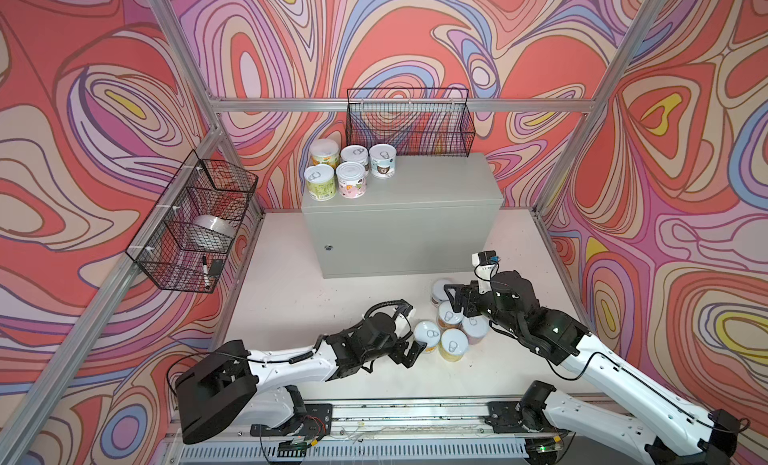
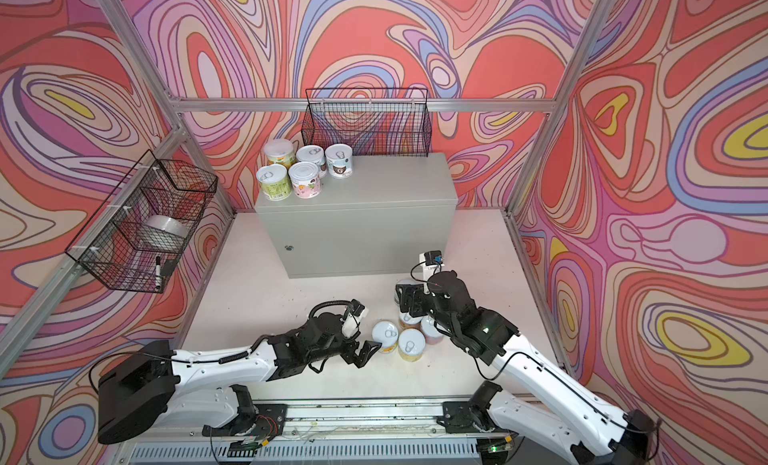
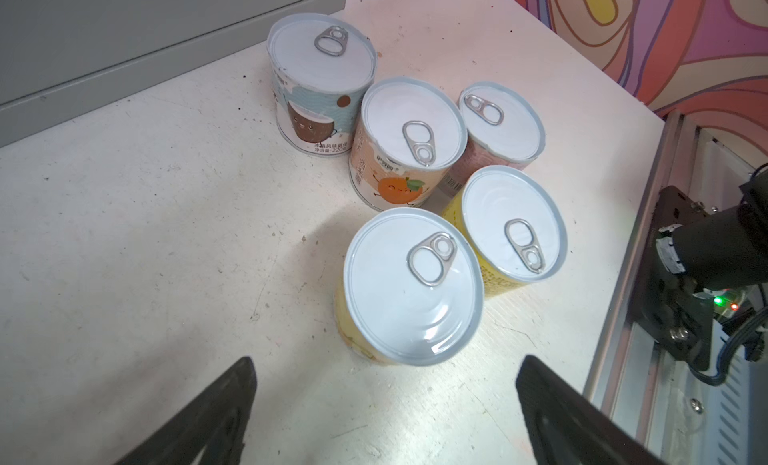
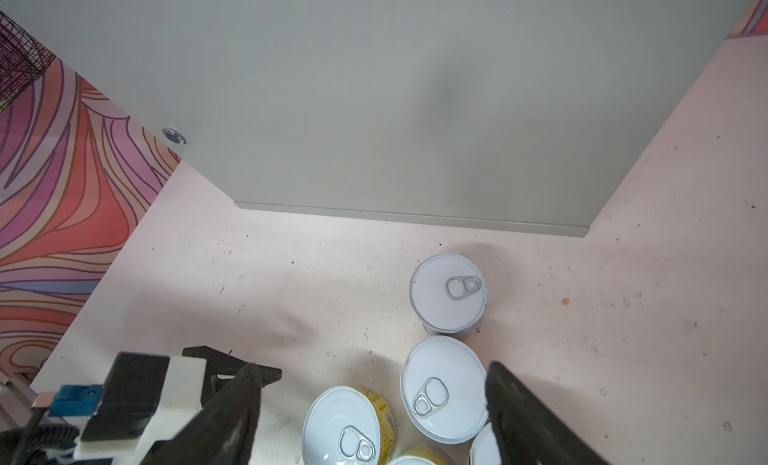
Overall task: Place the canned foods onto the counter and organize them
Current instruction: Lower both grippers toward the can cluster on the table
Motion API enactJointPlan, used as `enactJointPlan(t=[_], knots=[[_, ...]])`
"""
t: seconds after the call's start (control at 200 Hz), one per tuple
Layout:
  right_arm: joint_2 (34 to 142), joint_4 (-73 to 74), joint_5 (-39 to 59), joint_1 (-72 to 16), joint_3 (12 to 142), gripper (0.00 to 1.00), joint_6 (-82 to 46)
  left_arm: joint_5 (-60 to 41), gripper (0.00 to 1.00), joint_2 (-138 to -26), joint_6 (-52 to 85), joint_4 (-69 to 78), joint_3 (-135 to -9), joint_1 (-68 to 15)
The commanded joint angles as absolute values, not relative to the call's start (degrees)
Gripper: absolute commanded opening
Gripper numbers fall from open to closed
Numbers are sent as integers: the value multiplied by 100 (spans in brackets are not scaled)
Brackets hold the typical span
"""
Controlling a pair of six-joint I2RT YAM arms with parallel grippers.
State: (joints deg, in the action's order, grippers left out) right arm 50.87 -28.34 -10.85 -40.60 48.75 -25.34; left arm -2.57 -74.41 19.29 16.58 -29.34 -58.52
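Observation:
Five canned foods (image 1: 352,179) stand grouped on the left end of the grey counter (image 1: 436,184) in both top views. Five more stand on the table in front of it. My left gripper (image 1: 413,338) is open and low, its fingers (image 3: 245,384) just short of the pale yellow can (image 3: 411,288), nothing between them. My right gripper (image 1: 457,303) hangs open above the cluster. Beneath its fingers (image 4: 503,384) lie the orange-label can (image 4: 444,390) and a yellow can (image 4: 345,425). The coconut can (image 4: 449,292) stands right beside the orange-label can, nearer the counter (image 4: 374,110).
A black wire basket (image 1: 409,122) hangs on the back wall just above the counter. Another wire basket (image 1: 195,222) on the left wall holds a tape roll and a marker. Aluminium frame posts border the table, and the arms' base rail (image 1: 395,417) runs along the front.

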Motion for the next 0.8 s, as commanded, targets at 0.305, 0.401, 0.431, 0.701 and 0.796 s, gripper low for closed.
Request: enactJointPlan(t=[0.305, 0.401, 0.431, 0.701, 0.796], knots=[[5158, -2987, -1260, -4078, 4989, 88, -2294, -499, 100, -7971, 1622, 1724, -3318, -5974], [5180, -3040, -1294, -4078, 5053, 88, -2279, -583, 100, -8214, 1550, 1629, -3509, -6036], [5157, -3042, -1313, -4078, 5054, 88, -2280, -596, 100, -8292, 1526, 1584, -3590, -6060], [4971, -3065, -1529, -4078, 5107, 88, -2342, -595, 100, -8891, 1390, 904, -4236, -6060], [4983, -3101, -1599, -4078, 5137, 88, -2372, -584, 99, -9027, 1363, 646, -4423, -6047]])
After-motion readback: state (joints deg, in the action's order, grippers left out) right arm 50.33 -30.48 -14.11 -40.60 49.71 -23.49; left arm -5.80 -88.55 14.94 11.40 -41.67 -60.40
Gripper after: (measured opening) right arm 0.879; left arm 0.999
